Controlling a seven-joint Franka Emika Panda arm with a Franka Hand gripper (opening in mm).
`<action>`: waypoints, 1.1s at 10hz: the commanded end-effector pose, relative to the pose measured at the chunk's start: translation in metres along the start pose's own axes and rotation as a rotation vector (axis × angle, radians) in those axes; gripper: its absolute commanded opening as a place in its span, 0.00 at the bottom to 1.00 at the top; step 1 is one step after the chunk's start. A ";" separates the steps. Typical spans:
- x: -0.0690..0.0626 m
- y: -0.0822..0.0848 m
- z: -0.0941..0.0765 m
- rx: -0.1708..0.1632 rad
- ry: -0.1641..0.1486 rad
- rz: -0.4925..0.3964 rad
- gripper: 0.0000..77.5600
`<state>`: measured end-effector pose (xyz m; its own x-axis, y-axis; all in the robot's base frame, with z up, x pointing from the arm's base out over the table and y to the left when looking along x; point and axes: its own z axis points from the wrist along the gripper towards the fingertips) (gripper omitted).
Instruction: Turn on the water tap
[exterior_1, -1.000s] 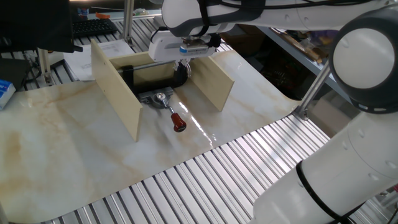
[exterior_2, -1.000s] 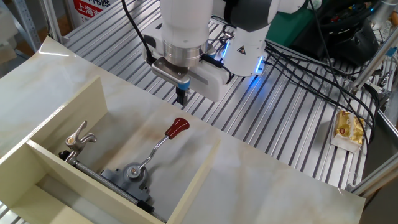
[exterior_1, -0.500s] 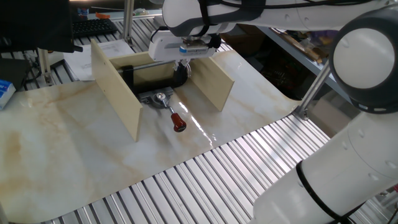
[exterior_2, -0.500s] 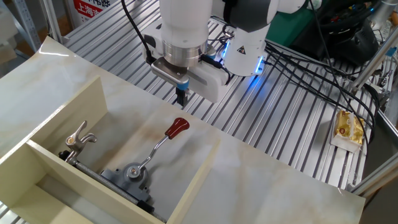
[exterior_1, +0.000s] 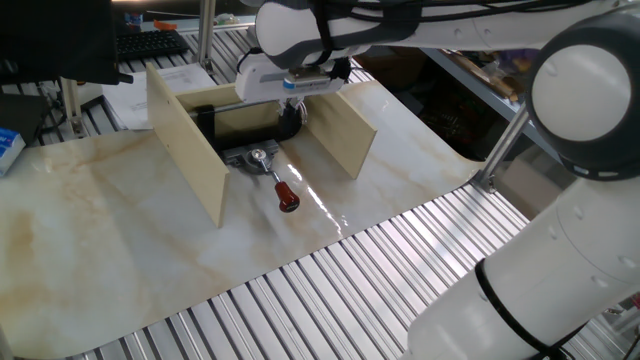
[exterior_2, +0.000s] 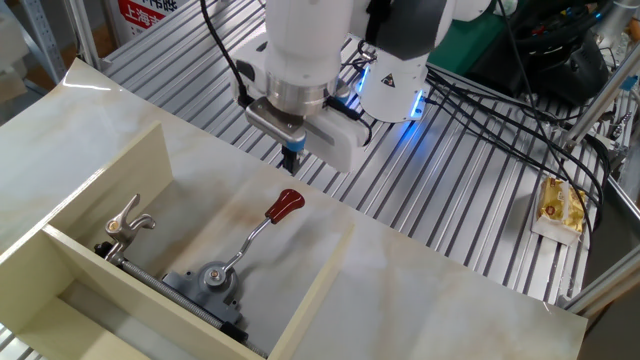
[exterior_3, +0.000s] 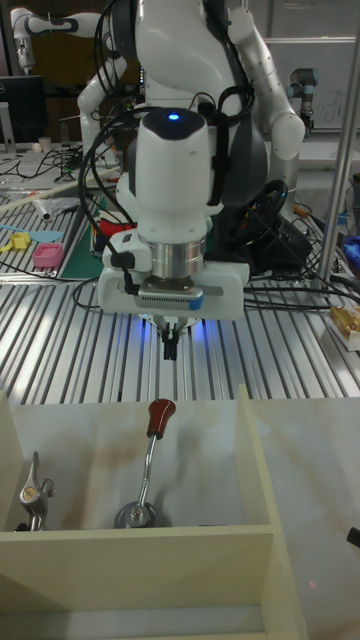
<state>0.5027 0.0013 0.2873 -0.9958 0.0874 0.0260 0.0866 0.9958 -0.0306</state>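
The water tap is a thin metal lever with a red handle (exterior_2: 285, 205) on a round pivot base (exterior_2: 214, 277). It lies flat on the marble sheet, held in a black C-clamp (exterior_1: 240, 125) between two beige boards. The same red handle (exterior_1: 288, 197) (exterior_3: 160, 417) points away from the clamp. My gripper (exterior_2: 292, 160) (exterior_3: 171, 350) (exterior_1: 293, 108) hangs above the table, a short way beyond the red handle's tip and not touching it. Its fingers are together, shut on nothing.
Upright beige boards (exterior_1: 185, 140) (exterior_1: 345, 125) wall in the tap on both sides, and a cross board (exterior_3: 140, 545) stands in front in the tall view. The clamp's metal screw handle (exterior_2: 128, 222) sticks up at the left. A yellow packet (exterior_2: 560, 205) lies on the slatted table.
The gripper has shifted slightly downward above the table, still shut. The tap lever has not moved.
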 end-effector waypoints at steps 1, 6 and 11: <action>-0.005 0.000 0.008 -0.003 -0.005 -0.002 0.00; -0.029 -0.001 0.035 -0.004 -0.009 -0.022 0.00; -0.045 -0.004 0.049 0.001 -0.001 -0.007 0.00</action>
<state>0.5423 -0.0072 0.2417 -0.9964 0.0790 0.0306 0.0782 0.9966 -0.0269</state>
